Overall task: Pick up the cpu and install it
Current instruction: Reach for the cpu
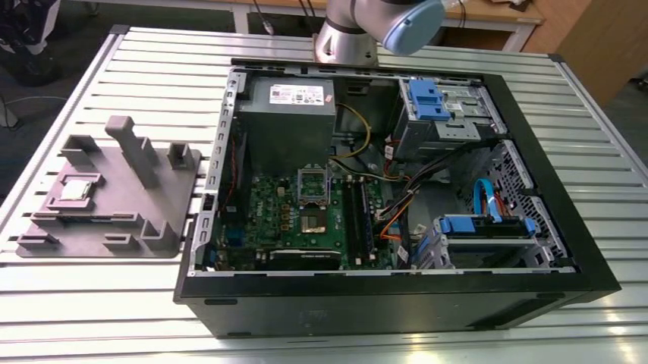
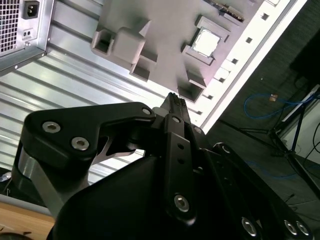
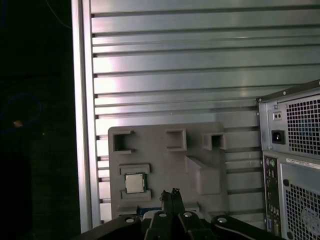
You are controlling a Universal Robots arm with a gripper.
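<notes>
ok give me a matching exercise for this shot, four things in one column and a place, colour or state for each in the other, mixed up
Things:
1. cpu
2. power supply
3. drive bracket
4. tool

Descriptions:
A. blue
B. shut, holding nothing
C. lying in a recess of the grey tray beside the computer case
D. grey box inside the case, in a corner

Pairs: 1-C, 2-D, 3-A, 4-B
</notes>
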